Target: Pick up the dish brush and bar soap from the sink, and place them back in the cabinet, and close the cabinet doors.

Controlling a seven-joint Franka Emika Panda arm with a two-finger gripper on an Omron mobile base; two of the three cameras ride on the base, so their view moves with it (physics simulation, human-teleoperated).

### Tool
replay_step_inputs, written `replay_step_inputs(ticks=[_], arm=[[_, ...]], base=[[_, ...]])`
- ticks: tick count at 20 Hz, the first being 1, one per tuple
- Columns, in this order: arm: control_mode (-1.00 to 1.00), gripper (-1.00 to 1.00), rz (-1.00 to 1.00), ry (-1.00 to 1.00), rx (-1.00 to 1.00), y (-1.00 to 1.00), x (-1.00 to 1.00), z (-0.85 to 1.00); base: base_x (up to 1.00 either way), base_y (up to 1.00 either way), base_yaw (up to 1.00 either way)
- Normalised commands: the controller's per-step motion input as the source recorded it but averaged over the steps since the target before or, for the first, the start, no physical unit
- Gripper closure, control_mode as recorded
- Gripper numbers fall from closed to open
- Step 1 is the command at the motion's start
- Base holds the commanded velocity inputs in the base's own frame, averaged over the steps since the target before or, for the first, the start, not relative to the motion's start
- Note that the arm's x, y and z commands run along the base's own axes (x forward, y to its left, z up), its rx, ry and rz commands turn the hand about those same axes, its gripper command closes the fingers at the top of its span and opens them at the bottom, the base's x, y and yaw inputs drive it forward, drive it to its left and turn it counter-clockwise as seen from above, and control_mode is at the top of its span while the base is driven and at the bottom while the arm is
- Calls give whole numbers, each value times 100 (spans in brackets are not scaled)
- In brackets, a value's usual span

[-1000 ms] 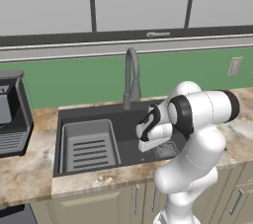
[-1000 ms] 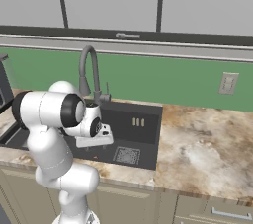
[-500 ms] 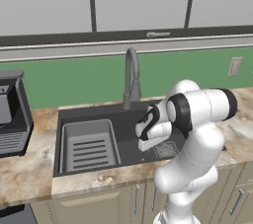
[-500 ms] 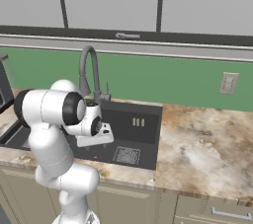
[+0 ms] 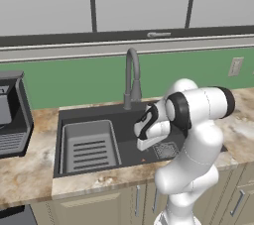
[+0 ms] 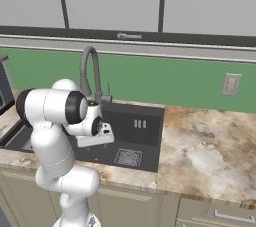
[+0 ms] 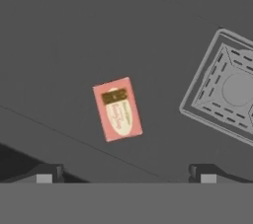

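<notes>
The arm is easing its hand a little higher in the sink [image 5: 74, 115], the change between the earlier base views and now being slight. In the left base view the gripper [image 5: 141, 145] is sitting a touch further left and farther from the drain grate [image 5: 167, 150] than it was a second ago. The right base view is showing a small rise of the hand [image 6: 95, 140] over the basin floor. The elbow and upper arm are shifting along with it, barely.
</notes>
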Motion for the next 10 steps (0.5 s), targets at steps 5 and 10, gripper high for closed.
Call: replay_step_inputs(ticks=[5,10], arm=[[-100,-100,0,0,0,23,5,-2],[-100,-100,0,0,0,9,2,-3]], base=[[0,0,0],[0,0,0]])
